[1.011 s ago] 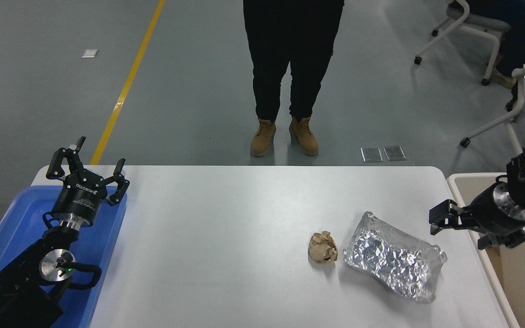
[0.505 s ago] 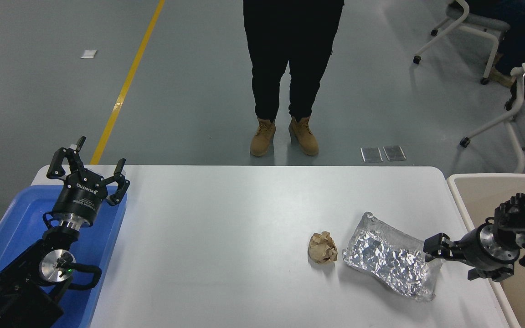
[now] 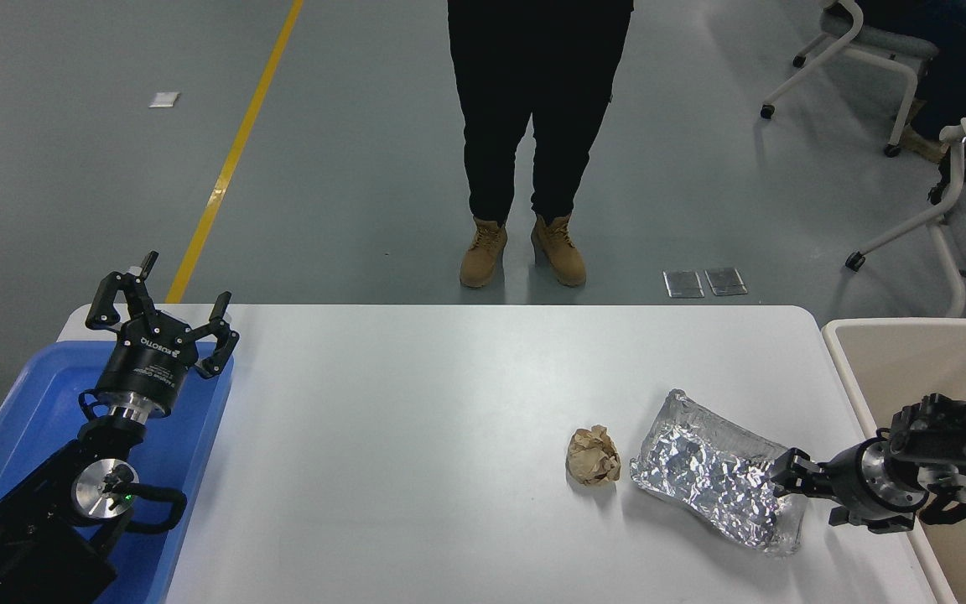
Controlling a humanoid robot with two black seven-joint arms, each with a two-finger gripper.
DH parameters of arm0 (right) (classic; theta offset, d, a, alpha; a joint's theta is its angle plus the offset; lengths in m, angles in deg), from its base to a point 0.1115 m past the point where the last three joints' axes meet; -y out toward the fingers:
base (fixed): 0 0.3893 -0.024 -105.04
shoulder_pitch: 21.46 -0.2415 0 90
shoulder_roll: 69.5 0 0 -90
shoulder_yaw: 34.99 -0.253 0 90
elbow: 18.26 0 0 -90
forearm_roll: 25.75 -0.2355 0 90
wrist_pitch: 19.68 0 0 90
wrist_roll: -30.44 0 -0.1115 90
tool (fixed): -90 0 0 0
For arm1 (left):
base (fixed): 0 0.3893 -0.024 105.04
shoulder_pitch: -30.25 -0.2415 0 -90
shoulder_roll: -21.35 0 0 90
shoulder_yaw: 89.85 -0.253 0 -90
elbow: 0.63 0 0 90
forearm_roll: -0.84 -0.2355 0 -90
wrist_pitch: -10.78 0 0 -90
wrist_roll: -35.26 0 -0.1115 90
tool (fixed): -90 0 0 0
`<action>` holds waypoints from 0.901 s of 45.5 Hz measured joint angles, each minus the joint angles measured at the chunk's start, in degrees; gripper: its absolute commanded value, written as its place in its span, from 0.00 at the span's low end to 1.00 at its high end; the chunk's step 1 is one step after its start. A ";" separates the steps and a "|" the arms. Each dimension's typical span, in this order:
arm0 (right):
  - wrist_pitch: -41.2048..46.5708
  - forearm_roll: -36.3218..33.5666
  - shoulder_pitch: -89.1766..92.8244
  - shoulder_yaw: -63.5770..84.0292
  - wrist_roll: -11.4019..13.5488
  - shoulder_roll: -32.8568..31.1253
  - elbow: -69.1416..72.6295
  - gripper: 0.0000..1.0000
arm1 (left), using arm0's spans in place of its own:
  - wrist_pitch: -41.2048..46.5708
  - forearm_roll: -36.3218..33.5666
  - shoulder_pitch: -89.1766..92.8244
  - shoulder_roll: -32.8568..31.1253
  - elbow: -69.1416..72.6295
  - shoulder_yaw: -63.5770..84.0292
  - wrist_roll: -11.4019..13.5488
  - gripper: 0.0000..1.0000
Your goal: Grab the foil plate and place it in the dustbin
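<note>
The foil plate (image 3: 714, 478) lies on the white table (image 3: 449, 403) at the right, long side slanting down to the right. My right gripper (image 3: 785, 480) reaches in from the right edge and sits low at the plate's right end, closing, with its fingers (image 3: 792, 463) at the bent rim. The cream dustbin (image 3: 902, 325) stands just off the table's right edge, behind and under my right arm. My left gripper (image 3: 160, 304) is parked open at the lower left.
A small crumpled brown paper ball (image 3: 594, 455) lies just left of the foil plate. A blue tray (image 3: 22, 419) sits under the left arm. A person (image 3: 533, 126) stands at the table's far side. Office chairs (image 3: 911, 75) stand at the back right.
My right gripper has come down and to the left from above the dustbin's edge to the right end of the foil plate. The plate, the paper ball and the left arm have not moved.
</note>
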 measured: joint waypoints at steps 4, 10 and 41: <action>-0.16 0.33 0.22 -0.31 -0.23 0.14 0.13 0.00 | 0.00 0.00 0.00 0.00 0.00 0.00 0.00 0.98; -0.31 0.62 0.36 -0.52 -0.46 0.18 0.28 0.00 | 0.00 0.00 0.00 0.00 -0.02 0.00 -0.01 0.98; 5.38 0.29 -11.46 -0.14 -0.55 -6.70 0.99 0.00 | -0.02 0.01 0.00 0.00 -0.07 -0.02 -0.04 0.98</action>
